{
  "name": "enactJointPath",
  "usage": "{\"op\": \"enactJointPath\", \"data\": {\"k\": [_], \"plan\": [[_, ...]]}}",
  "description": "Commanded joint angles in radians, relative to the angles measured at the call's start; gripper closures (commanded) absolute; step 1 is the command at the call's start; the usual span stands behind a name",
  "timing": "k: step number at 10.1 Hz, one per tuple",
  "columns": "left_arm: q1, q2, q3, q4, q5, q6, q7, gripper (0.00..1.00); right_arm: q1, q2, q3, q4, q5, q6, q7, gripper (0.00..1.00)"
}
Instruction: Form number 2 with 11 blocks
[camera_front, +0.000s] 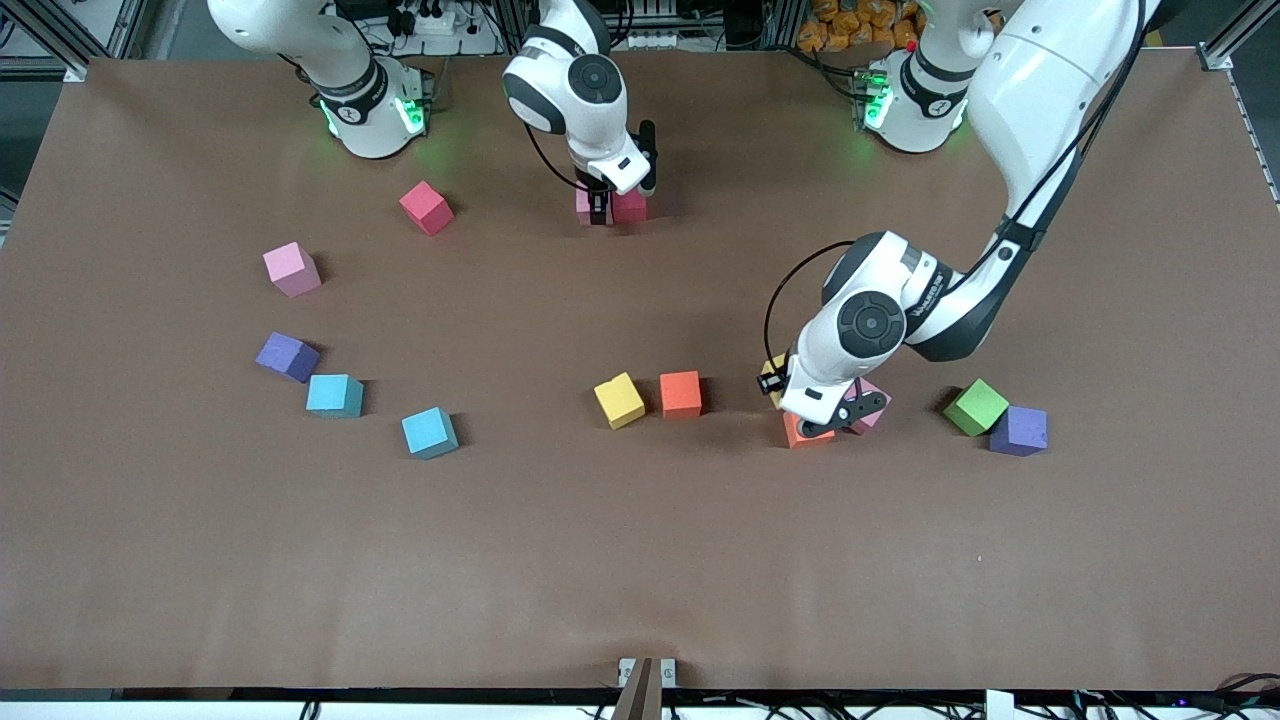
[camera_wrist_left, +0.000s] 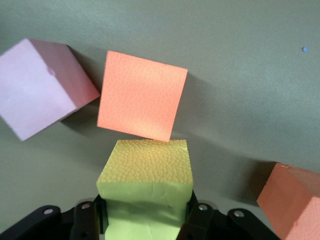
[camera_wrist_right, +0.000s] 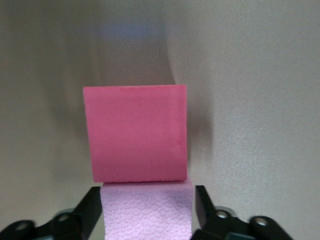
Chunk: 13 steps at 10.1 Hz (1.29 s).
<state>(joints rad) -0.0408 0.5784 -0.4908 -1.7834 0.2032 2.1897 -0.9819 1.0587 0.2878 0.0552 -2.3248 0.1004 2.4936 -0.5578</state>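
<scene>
My left gripper is shut on a yellow block, which is squeezed between its fingers, low over the table. Right beside it lie an orange block and a pink block. My right gripper stands open around a light pink block, with a thin gap beside one finger. That block rests against a crimson block, near the robots' bases at mid-table.
Loose blocks lie toward the right arm's end: crimson, pink, purple, two light blue. Mid-table sit a yellow and an orange. Green and purple lie toward the left arm's end.
</scene>
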Motion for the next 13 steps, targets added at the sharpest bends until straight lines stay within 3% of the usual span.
{"op": "enactJointPath", "data": {"k": [1,3,5,11,13], "plan": [[0.002,-0.043,-0.003,-0.014,0.012,-0.036,-0.017,0.69,0.023,-0.001,-0.015,0.012,0.016,-0.002,0.009,0.00],[0.001,-0.107,-0.009,-0.016,0.010,-0.105,-0.015,0.70,0.021,-0.030,-0.015,0.010,0.016,-0.016,0.009,0.00],[-0.023,-0.178,-0.011,-0.030,-0.065,-0.174,-0.024,0.70,0.018,-0.048,-0.017,0.008,0.016,-0.036,0.009,0.00],[-0.062,-0.252,-0.084,-0.132,-0.189,-0.169,-0.276,0.70,-0.031,-0.137,-0.020,0.008,0.053,-0.149,0.010,0.00],[-0.060,-0.272,-0.084,-0.163,-0.229,-0.150,-0.279,0.71,-0.071,-0.165,-0.119,0.036,0.085,-0.176,0.001,0.00]]}}
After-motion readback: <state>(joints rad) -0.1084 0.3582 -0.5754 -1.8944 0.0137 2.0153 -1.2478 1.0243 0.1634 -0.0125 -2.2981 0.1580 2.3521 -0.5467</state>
